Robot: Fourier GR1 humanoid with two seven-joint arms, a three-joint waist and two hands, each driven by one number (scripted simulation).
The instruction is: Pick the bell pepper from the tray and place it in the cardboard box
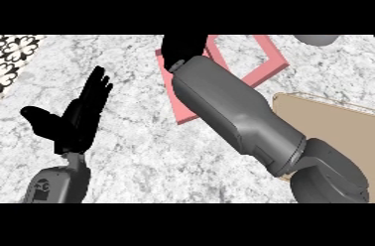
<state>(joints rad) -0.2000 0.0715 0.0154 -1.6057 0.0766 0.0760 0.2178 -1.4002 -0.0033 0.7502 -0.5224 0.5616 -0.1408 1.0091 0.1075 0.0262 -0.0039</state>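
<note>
Nearest, at the lower left, the left hand rests above the marble counter with its fingers straight and spread, thumb out to the left, holding nothing. At the right, the tray shows as a tan surface with a pale rim, partly covered by the grey right forearm, which crosses the view toward the far side. Farther away lies the pink cardboard box, and the right hand is over its left part; I cannot tell whether its fingers are spread or closed, because only a dark mass is visible. The bell pepper is not visible at all; probably it is at the cardboard box under this hand. By my judgement such a pepper is light, hollow and fairly stiff, with a smooth, a little slippery skin, so it is best taken around its wide body. No brand, label or writing can be read; only a black and white patterned patch at the far left edge.
</note>
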